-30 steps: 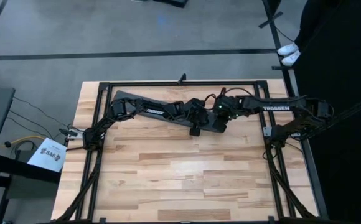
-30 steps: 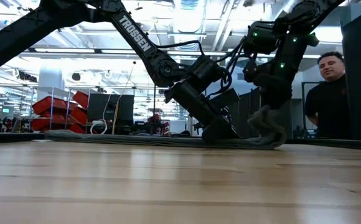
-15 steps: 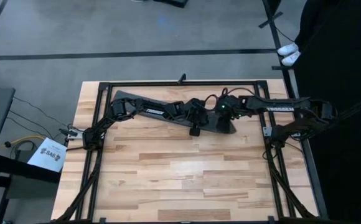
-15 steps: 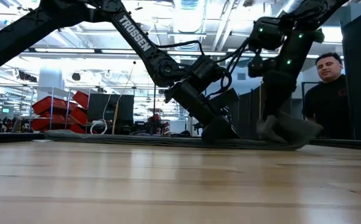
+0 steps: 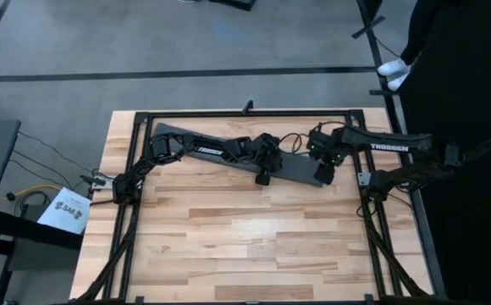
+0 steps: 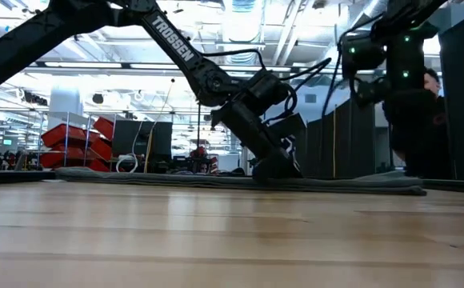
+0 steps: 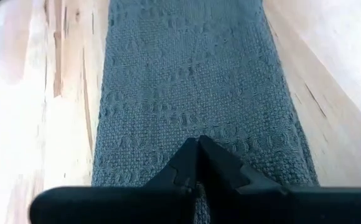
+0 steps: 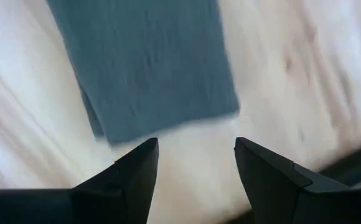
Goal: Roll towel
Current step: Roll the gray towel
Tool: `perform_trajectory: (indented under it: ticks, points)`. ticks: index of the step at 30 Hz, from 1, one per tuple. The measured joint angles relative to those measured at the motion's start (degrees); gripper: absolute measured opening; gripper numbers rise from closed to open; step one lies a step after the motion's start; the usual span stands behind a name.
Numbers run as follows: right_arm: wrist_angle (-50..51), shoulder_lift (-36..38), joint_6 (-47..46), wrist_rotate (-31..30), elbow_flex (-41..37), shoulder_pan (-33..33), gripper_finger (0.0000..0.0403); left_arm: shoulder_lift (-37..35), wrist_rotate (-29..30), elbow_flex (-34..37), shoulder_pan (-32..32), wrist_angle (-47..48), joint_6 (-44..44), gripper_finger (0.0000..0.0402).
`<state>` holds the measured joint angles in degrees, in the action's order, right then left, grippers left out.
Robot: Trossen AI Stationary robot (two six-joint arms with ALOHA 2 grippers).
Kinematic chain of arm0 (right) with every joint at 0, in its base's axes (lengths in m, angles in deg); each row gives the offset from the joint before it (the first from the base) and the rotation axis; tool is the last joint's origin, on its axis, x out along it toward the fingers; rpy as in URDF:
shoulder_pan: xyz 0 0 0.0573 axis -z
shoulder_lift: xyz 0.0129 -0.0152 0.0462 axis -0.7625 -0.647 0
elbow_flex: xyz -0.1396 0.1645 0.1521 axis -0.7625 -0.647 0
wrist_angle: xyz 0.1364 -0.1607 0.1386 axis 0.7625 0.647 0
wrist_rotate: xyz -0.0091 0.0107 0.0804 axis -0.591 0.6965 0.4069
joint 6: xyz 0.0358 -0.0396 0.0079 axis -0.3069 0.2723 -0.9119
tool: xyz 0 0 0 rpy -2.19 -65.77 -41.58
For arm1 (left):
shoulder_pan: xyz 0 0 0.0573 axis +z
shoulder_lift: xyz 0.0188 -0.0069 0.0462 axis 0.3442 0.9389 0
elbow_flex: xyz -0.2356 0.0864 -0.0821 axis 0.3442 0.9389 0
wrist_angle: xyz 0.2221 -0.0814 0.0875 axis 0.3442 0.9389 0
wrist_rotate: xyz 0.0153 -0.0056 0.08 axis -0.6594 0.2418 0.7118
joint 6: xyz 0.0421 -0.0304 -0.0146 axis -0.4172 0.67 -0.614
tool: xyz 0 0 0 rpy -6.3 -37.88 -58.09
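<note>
The towel [image 5: 292, 169] is a long dark grey strip lying flat across the far part of the table, slanting from the far left to the right. My left gripper [image 5: 264, 176] is shut with its tips down on the strip's middle stretch [image 7: 187, 74]. My right gripper [image 8: 196, 142] hangs open a little above the towel's right end [image 8: 149, 68] and touches nothing; that end [image 6: 412, 190] lies flat on the wood. My left gripper presses its shut fingertips [image 7: 198, 146] onto the towel's top face [image 7: 159, 152], about midway across the strip's width. The fingers slant down from the table's left and point along the strip. The cloth under them lies flat on the table.
A black metal frame [image 5: 245, 113] runs round the table's edges. A person [image 6: 432, 84] stands beyond the far right corner. Bare wood [image 5: 245, 237] fills the near half of the table.
My right gripper has carried the towel's bunched, lifted right end toward the table's right edge, laid it down and let go. That end, folded up a second ago, now lies spread flat. The stretch under my left gripper has stayed where it was.
</note>
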<state>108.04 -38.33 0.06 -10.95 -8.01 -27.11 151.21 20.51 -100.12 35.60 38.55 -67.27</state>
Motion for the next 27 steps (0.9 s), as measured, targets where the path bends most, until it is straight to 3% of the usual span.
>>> perform_trajectory:
  ticks: [11, 20, 27]
  points:
    - [2.3, -4.5, -1.2, 0.0, -3.1, -8.2, 0.0199, -0.3, 3.3, 0.0, -2.6, 5.3, -2.8, 0.0005]
    - [-1.7, -4.3, -11.4, 0.0, -4.8, -16.1, 0.0196, -6.8, 2.5, 1.4, -4.8, 17.6, -2.9, 0.0005]
    - [-11.5, -4.3, -20.9, 1.4, -10.5, -25.6, 0.0196, -10.6, 2.5, 4.0, -9.3, 16.1, -2.5, 0.0005]
